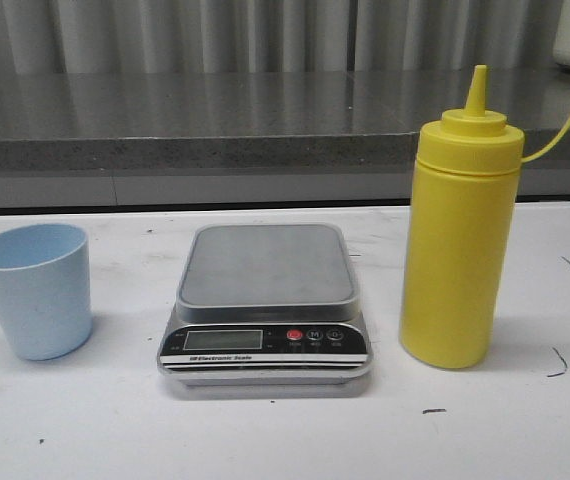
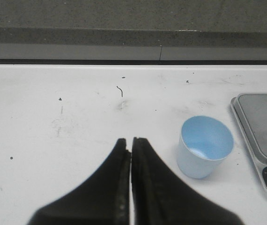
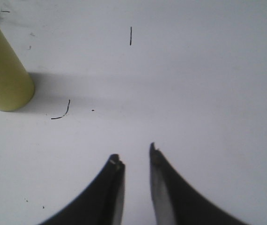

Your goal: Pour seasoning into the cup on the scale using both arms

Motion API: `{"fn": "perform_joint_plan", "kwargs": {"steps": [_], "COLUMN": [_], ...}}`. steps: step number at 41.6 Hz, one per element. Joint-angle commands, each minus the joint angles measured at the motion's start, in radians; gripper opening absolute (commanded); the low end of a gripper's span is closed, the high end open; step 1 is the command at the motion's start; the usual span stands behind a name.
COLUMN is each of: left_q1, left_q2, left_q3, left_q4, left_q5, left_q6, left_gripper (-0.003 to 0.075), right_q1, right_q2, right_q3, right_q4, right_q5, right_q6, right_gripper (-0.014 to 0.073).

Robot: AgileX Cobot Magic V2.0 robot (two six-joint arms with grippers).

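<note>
The cup (image 1: 35, 290), at the scale's (image 1: 265, 265) nine o'clock, looks light and stiff: grasp its rim. The soft bottle (image 1: 460, 240) wants a mid-body grip. The left gripper (image 2: 131, 140) has its jaws closed and empty; the right gripper (image 3: 133, 154) has its jaws narrowly parted.

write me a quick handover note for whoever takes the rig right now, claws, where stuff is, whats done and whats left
Left claw: shut, empty, above bare table beside the cup.
Right claw: slightly open, empty, over bare table, off to the side of the seasoning bottle.
Front view: the scale sits mid-table with its platform bare; the cup stands upright to its left, not on it; the seasoning bottle stands upright to its right, cap hanging off on its strap.
Done: nothing yet.
Left: put the cup on the scale, pick up the bottle, pour into the cup.
</note>
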Motion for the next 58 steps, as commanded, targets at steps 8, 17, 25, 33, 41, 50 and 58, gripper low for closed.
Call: {"fn": "perform_joint_plan", "kwargs": {"steps": [8, 17, 25, 33, 41, 50, 58], "left_q1": [0.001, -0.001, -0.001, -0.011, -0.102, -0.170, -0.179], "left_q2": [0.030, 0.179, 0.358, 0.548, 0.744, 0.942, 1.079], "left_q3": [-0.032, -0.132, -0.225, -0.306, -0.366, -0.447, -0.521], "left_q4": [-0.009, -0.097, -0.235, -0.241, -0.182, -0.081, -0.082], "left_q5": [-0.067, 0.034, 0.091, 0.121, 0.117, 0.136, 0.140], "left_q6": [0.006, 0.087, 0.206, 0.208, 0.209, 0.098, 0.090], "left_gripper": [0.0471, 0.0482, 0.0482, 0.0482, 0.0482, 0.0482, 0.0479], "right_q1": [-0.005, -0.005, -0.005, -0.005, -0.005, -0.005, -0.005], "right_q2": [0.008, 0.008, 0.008, 0.008, 0.008, 0.008, 0.008], "right_q3": [-0.027, -0.027, -0.027, -0.027, -0.027, -0.027, -0.027], "right_q4": [-0.015, -0.015, -0.015, -0.015, -0.015, -0.015, -0.015], "right_q5": [-0.051, -0.035, -0.035, -0.034, -0.035, -0.035, -0.034], "right_q6": [-0.021, -0.021, -0.021, -0.021, -0.021, -0.021, -0.021], "right_gripper": [0.0512, 0.0512, 0.0512, 0.0512, 0.0512, 0.0512, 0.0512]}}
